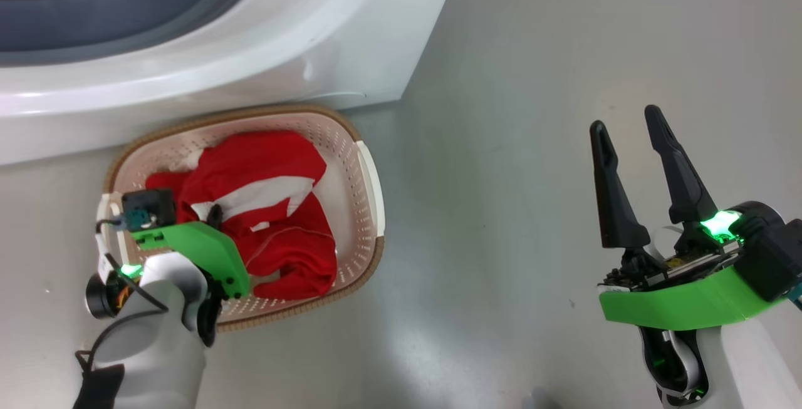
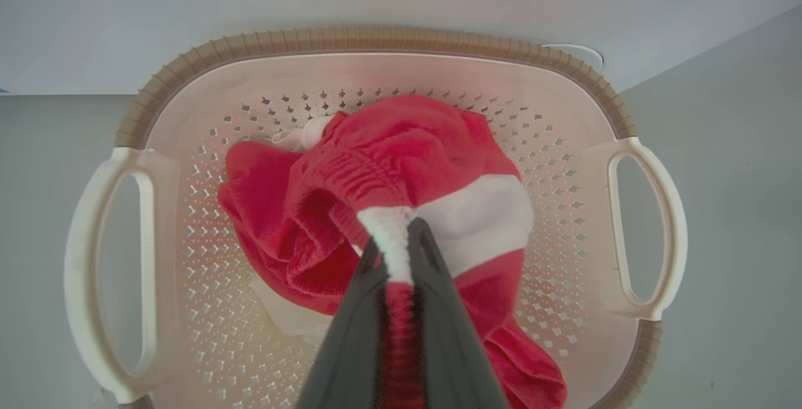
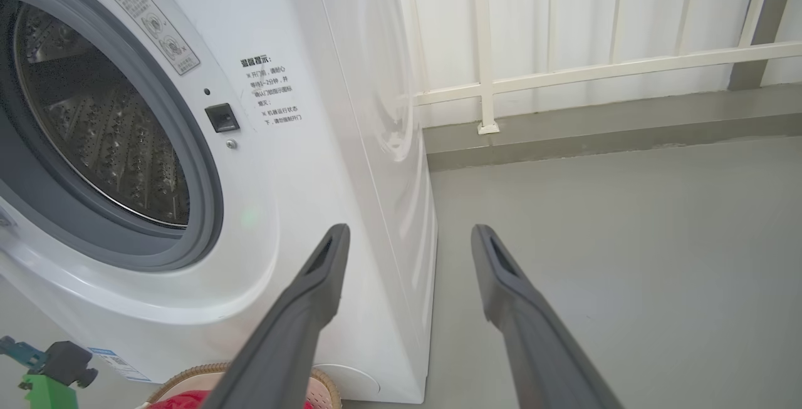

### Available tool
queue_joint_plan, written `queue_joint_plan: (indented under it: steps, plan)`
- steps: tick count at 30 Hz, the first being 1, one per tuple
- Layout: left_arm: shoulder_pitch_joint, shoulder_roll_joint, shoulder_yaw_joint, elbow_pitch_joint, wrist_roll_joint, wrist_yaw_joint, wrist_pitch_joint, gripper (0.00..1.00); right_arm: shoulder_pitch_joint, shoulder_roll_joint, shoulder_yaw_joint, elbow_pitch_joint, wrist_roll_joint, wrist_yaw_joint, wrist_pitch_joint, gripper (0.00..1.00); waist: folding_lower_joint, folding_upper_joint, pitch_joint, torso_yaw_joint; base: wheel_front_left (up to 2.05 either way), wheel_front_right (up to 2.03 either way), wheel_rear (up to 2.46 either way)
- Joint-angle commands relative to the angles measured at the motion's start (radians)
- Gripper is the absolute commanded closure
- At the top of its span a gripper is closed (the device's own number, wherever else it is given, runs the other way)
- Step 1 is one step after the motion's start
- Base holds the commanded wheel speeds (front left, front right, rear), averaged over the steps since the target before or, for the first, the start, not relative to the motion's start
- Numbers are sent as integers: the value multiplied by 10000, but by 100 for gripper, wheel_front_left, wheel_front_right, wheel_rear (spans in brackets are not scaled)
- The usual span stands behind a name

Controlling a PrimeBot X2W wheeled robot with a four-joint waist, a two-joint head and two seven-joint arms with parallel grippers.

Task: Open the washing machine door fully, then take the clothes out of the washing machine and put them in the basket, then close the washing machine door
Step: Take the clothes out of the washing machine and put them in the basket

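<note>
**Left gripper and load.** The left gripper is clamped on the clothes. A ribbed red-and-white strip of the fabric is pinched between its two dark fingers. The gripper sits above the inside of the basket, on the side nearest the robot. The rest of the garment lies bunched on the basket floor ahead of the fingertips. The fabric is bright red with a broad white band across it. A small white piece shows at the far edge of the pile. All visible fabric lies within the brown woven-look rim. In the left wrist view, the two cream handles stand clear on either side of the pile.

**Right gripper.** The right gripper is released, with its fingers spread and nothing between them. It hangs over bare floor, well apart from the basket and to the right of the washing machine.

**Surface and surroundings.**
- The basket stands on a smooth grey floor, just in front of the machine's lower right front corner.
- The right wrist view shows the grey rubber gasket and the perforated steel drum exposed.
- Printed text and a warning label sit beside the opening.
- Behind the machine, a white railing runs along a pale wall.
</note>
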Motion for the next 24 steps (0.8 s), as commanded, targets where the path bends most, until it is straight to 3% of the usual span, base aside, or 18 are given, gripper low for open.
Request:
queue_joint_plan:
  steps: [1, 8, 15, 16, 19, 20, 21, 24]
  plan:
    - [-29, 360, 197, -51, -86, 14, -21, 100, -78, -66, 253, -261, 78, 48, -61, 0, 0, 0, 251, -100, 0, 0, 0]
    - [-164, 539, 227, 281, -298, -214, 342, 100, -315, -66, 447, -173, 222, 48, -61, 0, 0, 0, 704, -288, 0, 0, 0]
    - [-137, 645, 76, 419, -261, -96, 526, 98, -459, -66, 519, -101, 324, 48, -61, 0, 0, 0, 883, -418, 0, 0, 0]
    - [-129, 648, 44, 430, -249, -92, 545, 89, -462, -66, 536, -82, 324, 48, -61, 0, 0, 0, 890, -424, 0, 0, 0]
    - [-105, 616, -10, 453, -258, -83, 530, 43, -464, -66, 585, -27, 307, 48, -61, 0, 0, 0, 887, -430, 0, 0, 0]
    - [-103, 601, -31, 458, -260, -92, 520, 15, -464, -66, 590, -8, 310, 48, -61, 0, 0, 0, 878, -424, 0, 0, 0]
    - [-102, 590, -60, 462, -254, -108, 488, 0, -466, -66, 588, 14, 316, 48, -61, 0, 0, 0, 863, -414, 0, 0, 0]
    - [-82, 571, -145, 473, -229, -135, 356, 0, -470, -66, 573, 77, 344, 48, -61, 0, 0, 0, 783, -373, 0, 0, 0]
